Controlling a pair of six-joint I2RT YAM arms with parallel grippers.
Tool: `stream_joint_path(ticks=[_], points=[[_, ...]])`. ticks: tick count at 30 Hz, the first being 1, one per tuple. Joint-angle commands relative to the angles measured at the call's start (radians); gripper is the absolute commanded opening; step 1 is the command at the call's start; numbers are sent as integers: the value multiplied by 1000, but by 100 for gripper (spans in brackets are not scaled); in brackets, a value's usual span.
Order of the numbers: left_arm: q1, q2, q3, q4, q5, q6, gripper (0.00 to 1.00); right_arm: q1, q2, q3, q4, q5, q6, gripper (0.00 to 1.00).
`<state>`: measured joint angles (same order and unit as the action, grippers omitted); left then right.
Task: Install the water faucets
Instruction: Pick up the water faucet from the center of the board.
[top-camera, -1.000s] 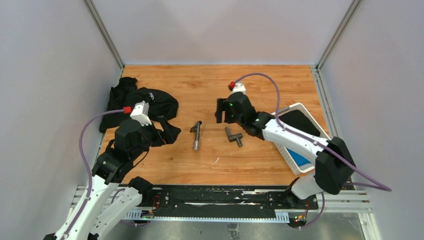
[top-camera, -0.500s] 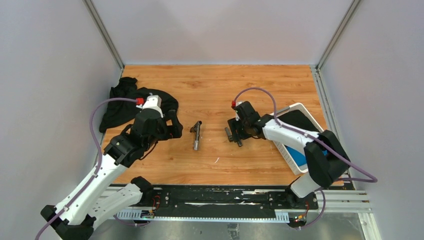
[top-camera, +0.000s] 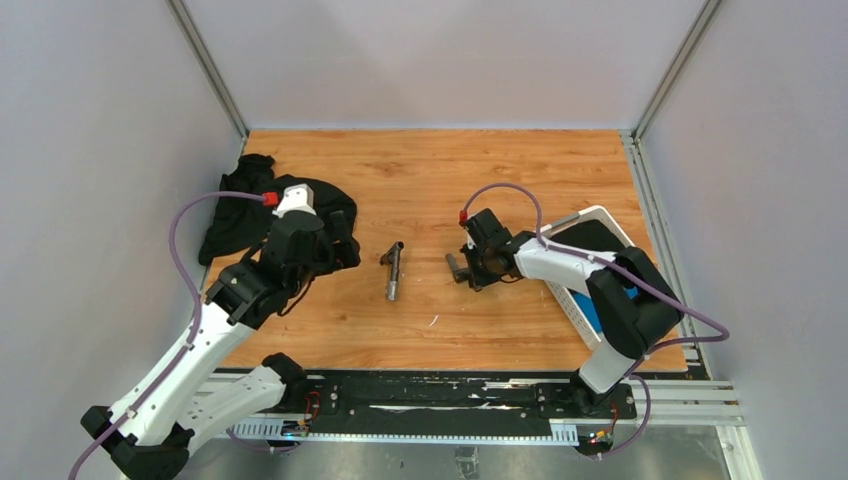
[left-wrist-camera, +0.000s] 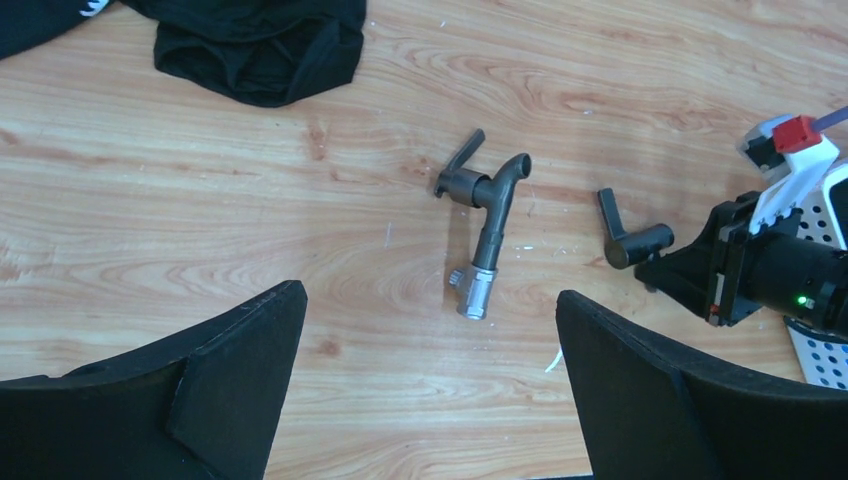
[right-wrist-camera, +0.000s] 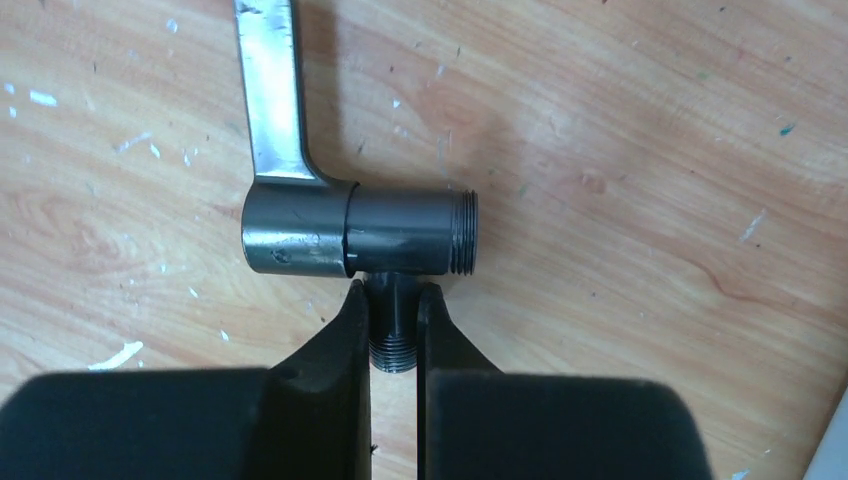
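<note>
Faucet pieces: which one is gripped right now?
The T-shaped piece on the right: the right gripper is shut on its short threaded stub. The longer bent faucet lies free mid-table.

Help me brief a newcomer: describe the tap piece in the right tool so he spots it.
On the wooden table, look just left of the white basket. There the right tool pinches the stub of a T-shaped tap piece. Unlike the longer, silver-tipped tap further left, it is short and gripped.
</note>
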<state>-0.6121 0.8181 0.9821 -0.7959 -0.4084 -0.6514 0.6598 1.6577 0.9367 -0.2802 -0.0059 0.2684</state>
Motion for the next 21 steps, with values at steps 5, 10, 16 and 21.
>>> stream_joint_path(ticks=[5, 10, 16, 21], points=[[-6, 66, -22, 176, 326, -69, 100, -4, -274, -114, 30, -40, 7, 0], [-24, 24, -217, 543, 595, -195, 100, 14, -531, -259, 184, -76, 136, 0], [-166, 157, -224, 682, 614, -191, 100, 58, -643, -262, 193, -75, 250, 0], [-209, 263, -214, 738, 584, -189, 98, 94, -663, -220, 150, -73, 253, 0]])
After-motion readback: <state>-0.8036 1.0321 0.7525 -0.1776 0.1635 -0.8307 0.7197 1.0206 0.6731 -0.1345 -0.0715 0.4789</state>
